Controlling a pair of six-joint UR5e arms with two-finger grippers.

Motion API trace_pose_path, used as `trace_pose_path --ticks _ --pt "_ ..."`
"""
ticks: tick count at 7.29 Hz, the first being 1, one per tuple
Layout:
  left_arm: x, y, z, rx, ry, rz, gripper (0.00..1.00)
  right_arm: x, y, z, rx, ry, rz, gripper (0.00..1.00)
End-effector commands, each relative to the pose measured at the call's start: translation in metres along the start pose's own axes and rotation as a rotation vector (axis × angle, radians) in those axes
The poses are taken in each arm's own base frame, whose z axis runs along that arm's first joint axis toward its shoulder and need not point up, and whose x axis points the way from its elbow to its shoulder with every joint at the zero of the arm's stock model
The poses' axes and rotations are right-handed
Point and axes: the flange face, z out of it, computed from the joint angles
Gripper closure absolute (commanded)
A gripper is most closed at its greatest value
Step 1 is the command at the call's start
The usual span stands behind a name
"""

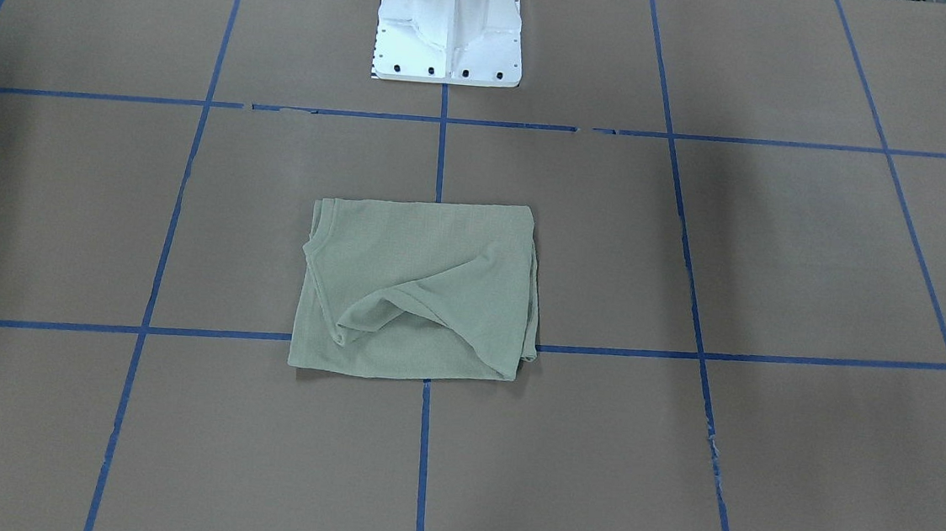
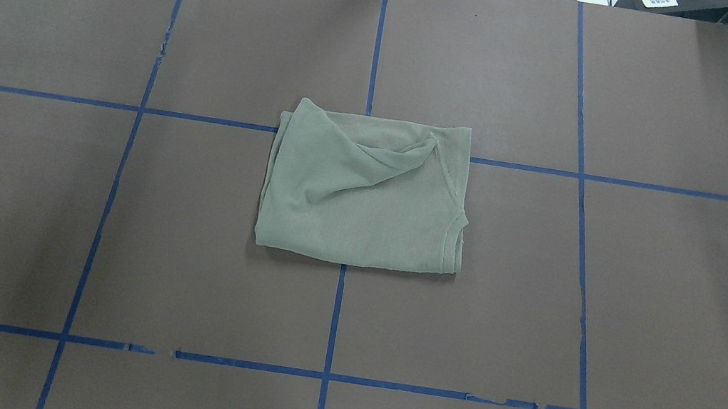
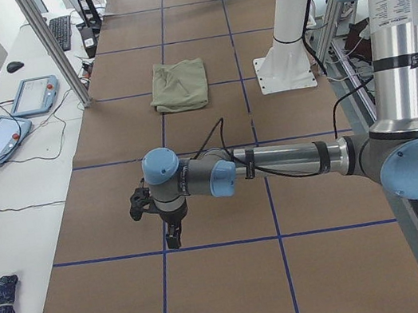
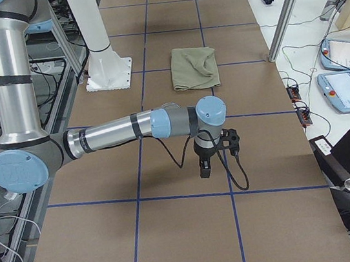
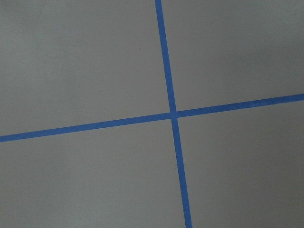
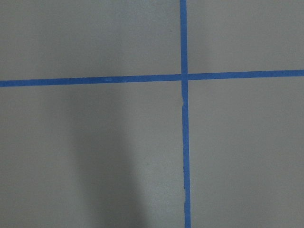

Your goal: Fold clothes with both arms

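An olive-green knit shirt lies folded into a rough rectangle at the middle of the brown table, with a loose diagonal ridge of cloth across its top layer. The left gripper and right gripper hang over bare table well apart from the shirt, one toward each end, with no cloth in them; how far their jaws are parted cannot be told from these side views. The folding looks nearly done, so a tidy finish would mean both arms pinching that ridge's ends together and drawing it flat without dragging the layers beneath. No basket or bin appears.
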Motion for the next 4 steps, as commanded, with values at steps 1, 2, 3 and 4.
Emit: trace_pose_path --ticks 1,2,3,4 --pt "0.000 0.011 0.006 -0.021 0.066 -0.011 0.00 0.000 0.000 0.001 -0.002 -0.004 0.001 0.00" --pt "-0.006 0.021 0.012 -0.034 0.067 0.019 0.00 0.006 0.007 0.007 -0.014 -0.004 0.011 0.00" --pt "-0.008 0.023 0.014 -0.039 0.066 0.045 0.00 0.012 0.013 0.011 -0.023 -0.008 0.020 0.00" --pt "-0.009 0.023 0.013 -0.035 0.064 0.045 0.00 0.018 0.020 0.016 -0.033 -0.009 0.029 0.00"
